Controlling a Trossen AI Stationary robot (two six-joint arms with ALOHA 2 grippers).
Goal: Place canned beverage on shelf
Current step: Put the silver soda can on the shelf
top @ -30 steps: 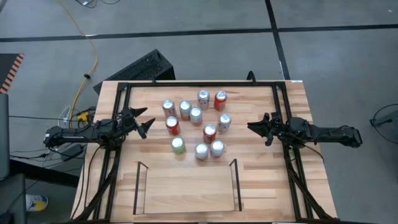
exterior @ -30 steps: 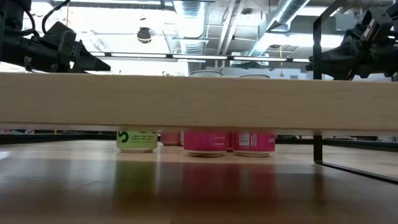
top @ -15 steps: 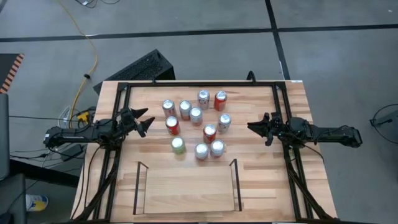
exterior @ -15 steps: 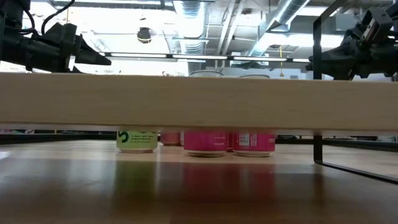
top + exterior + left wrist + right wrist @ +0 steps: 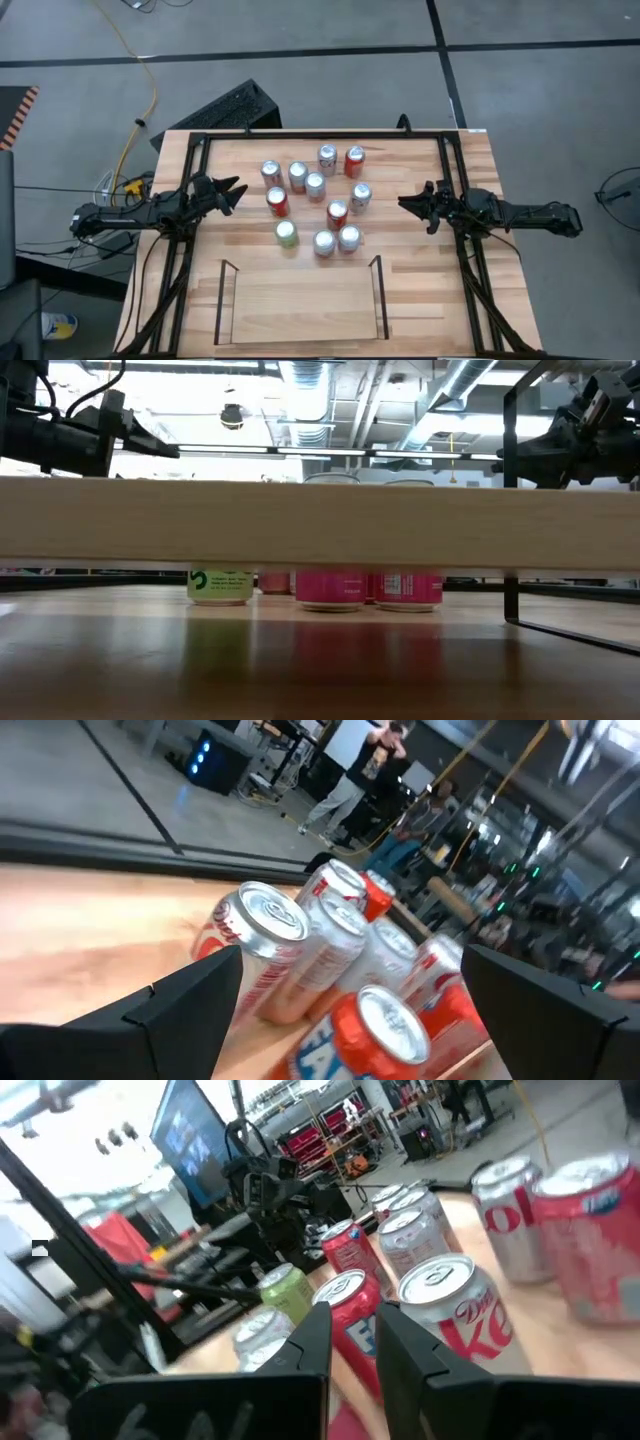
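**Shelf bare, cans crowded**

Nearest the front edge, the low black-railed, wood-floored shelf (image 5: 300,300) holds no can. Beyond it, the upright aluminium beverage cans (image 5: 315,200) stand packed mid-table. The left gripper (image 5: 232,192), fingers spread wide, hangs just beside the red can with a silver top (image 5: 277,202); the right gripper (image 5: 408,206), fingers nearly together and holding nothing, waits apart. Risk: with cans nearly touching, a wide finger could likely clip a neighbour and topple it.

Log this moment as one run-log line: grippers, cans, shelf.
left gripper: open, empty, left of cans | right gripper: nearly shut, empty, right of cans | cans: upright, clustered mid-table | shelf: no cans
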